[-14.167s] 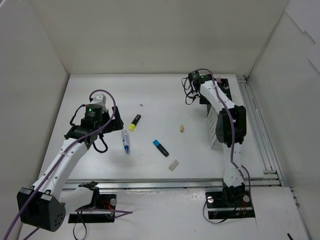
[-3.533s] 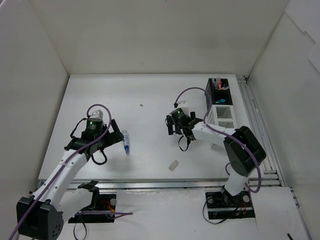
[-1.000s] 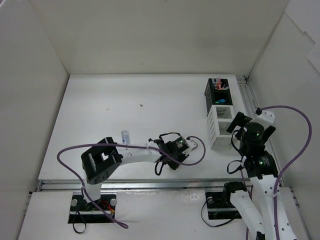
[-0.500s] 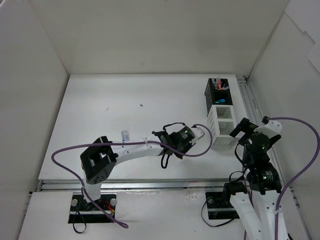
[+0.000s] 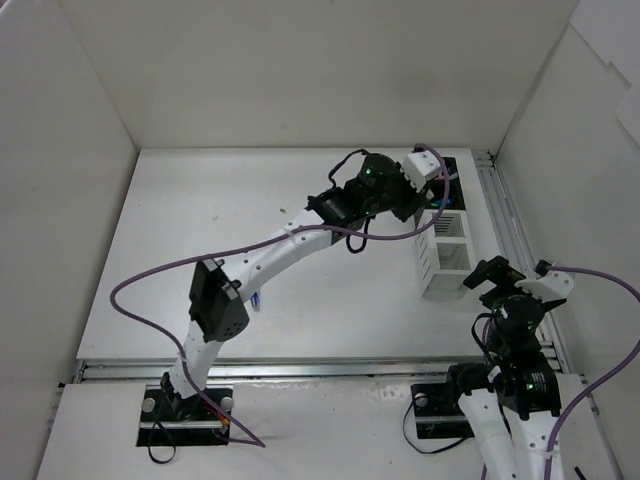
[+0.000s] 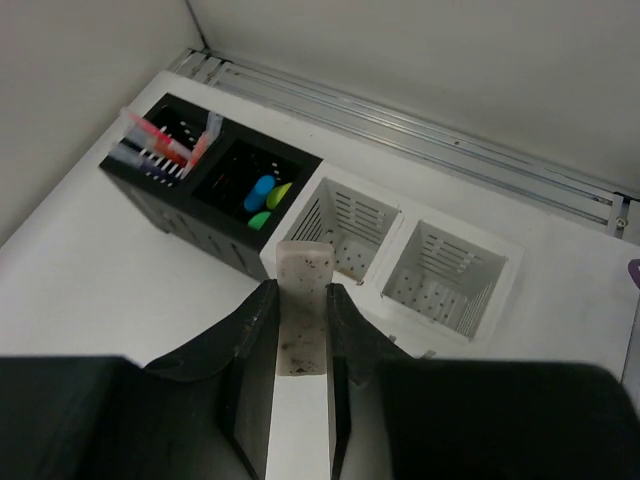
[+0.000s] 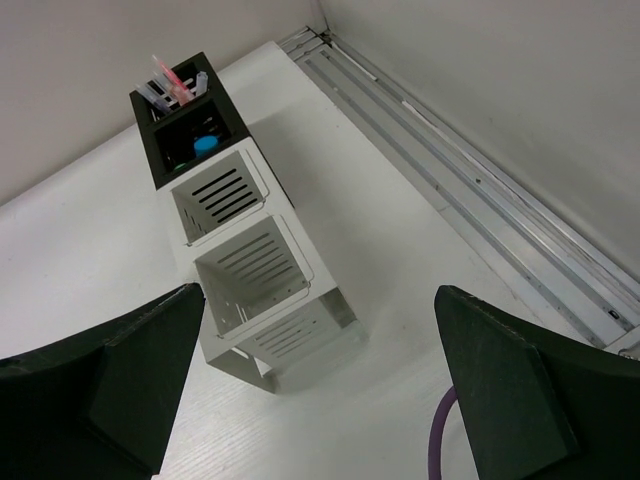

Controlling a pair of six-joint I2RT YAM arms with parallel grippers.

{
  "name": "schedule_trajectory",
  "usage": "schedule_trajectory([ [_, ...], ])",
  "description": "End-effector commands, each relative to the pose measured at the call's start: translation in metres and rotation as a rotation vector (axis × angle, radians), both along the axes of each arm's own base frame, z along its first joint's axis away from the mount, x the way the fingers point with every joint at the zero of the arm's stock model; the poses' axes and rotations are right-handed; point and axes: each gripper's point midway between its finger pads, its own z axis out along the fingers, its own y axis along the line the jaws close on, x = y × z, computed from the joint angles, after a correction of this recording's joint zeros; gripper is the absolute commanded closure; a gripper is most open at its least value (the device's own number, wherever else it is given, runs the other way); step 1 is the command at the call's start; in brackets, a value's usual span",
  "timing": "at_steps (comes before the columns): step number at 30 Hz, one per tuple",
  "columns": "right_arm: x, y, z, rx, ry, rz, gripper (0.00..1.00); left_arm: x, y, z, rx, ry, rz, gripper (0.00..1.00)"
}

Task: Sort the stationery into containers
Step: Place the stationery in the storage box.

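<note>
My left gripper (image 6: 301, 288) is shut on a speckled beige eraser (image 6: 303, 315), held upright above the seam between the black container (image 6: 165, 205) and the white container (image 6: 455, 262). From above, the left arm reaches across to the containers, and its gripper (image 5: 428, 185) hangs over the black container (image 5: 445, 168). Red pens (image 6: 158, 140) stand in the black container's far cell. Blue, yellow and green highlighters (image 6: 263, 195) lie in its near cell. Both cells of the white container (image 7: 250, 265) look bare. My right gripper (image 7: 318, 330) is open and holds nothing. It is drawn back near the table's front right (image 5: 505, 275).
Metal rails (image 5: 510, 235) run along the table's right side beside the containers. White walls enclose the table on three sides. A white-blue tube (image 5: 257, 297) peeks out beside the left arm's lower link. A purple cable (image 7: 440, 440) hangs near the right gripper.
The left arm has swung from the table's middle up to the containers at back right, carrying the eraser. The right arm has drawn back slightly toward the front edge.
</note>
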Motion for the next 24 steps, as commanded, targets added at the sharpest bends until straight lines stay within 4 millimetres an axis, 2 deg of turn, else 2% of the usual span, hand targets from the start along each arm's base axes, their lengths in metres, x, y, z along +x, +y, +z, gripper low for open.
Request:
schedule_trajectory([
  [1, 0.001, -0.009, 0.013, 0.030, -0.076, -0.071, 0.02, -0.002, -0.030, 0.041, -0.140, -0.099, -0.149, 1.00],
  [6, -0.007, -0.016, 0.015, 0.043, -0.116, -0.118, 0.02, 0.009, -0.051, 0.056, -0.294, -0.103, -0.138, 1.00],
  [7, -0.009, -0.017, 0.015, 0.047, -0.127, -0.122, 0.02, 0.017, -0.056, 0.054, -0.316, -0.105, -0.140, 1.00],
  [9, -0.010, -0.018, 0.014, 0.048, -0.130, -0.131, 0.02, 0.020, -0.064, 0.050, -0.331, -0.085, -0.148, 1.00],
  [13, -0.009, -0.015, 0.015, 0.046, -0.131, -0.109, 0.02, 0.035, -0.082, 0.030, -0.381, -0.055, -0.130, 1.00],
  [20, -0.006, -0.012, 0.013, 0.043, -0.117, -0.089, 0.02, 0.051, -0.096, -0.001, -0.412, -0.019, -0.091, 1.00],
  [22, -0.005, -0.012, 0.012, 0.040, -0.105, -0.089, 0.02, 0.053, -0.098, -0.008, -0.411, -0.007, -0.085, 0.95],
  [24, -0.004, -0.012, 0.011, 0.039, -0.098, -0.089, 0.02, 0.052, -0.097, -0.008, -0.410, -0.003, -0.083, 0.75],
])
